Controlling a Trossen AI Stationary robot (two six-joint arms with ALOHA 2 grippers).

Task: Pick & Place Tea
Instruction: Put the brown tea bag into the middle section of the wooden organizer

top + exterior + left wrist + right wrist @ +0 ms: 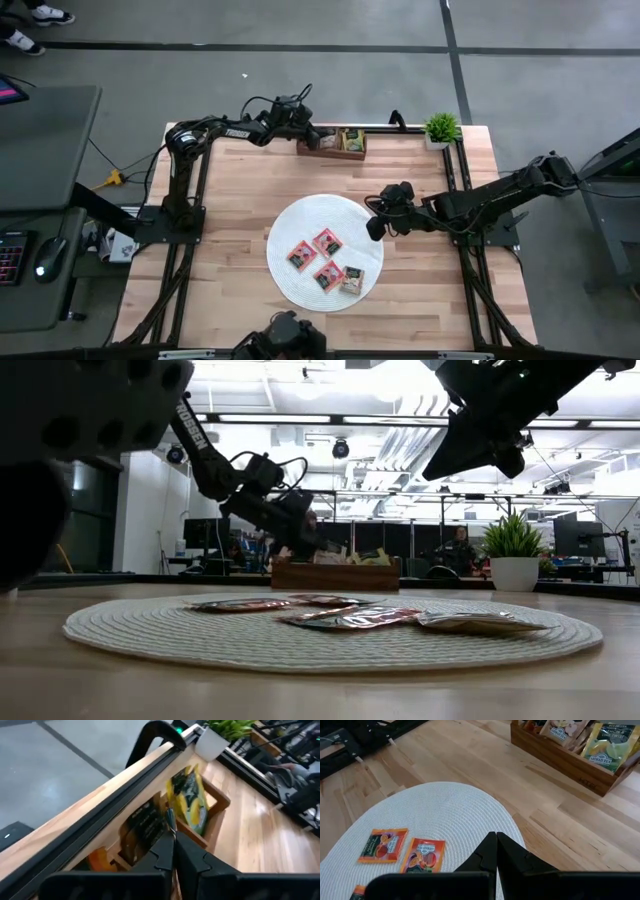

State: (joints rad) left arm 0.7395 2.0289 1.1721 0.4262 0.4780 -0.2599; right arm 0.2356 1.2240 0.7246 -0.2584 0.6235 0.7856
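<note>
1. The left arm (215, 130) reaches along the table's far edge, its wrist bent downward.
2. The left gripper (312, 138) has its fingers (165, 851) pressed together.
3. The right arm (500, 190) stretches in from the right side, held above the table.
4. The right gripper (374, 226) has its fingers (490, 851) closed, holding nothing.

green tea packet (608, 747) reading "Lemon & Lime Twist"

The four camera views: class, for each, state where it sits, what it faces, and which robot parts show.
High: overhead, looking down; both arms, white mat.
Low: table height, facing the room; arms overhead.
Left wrist: over the wooden tray; shut left claw.
Right wrist: above the mat; shut right claw.
Shared: tray, mat.
</note>
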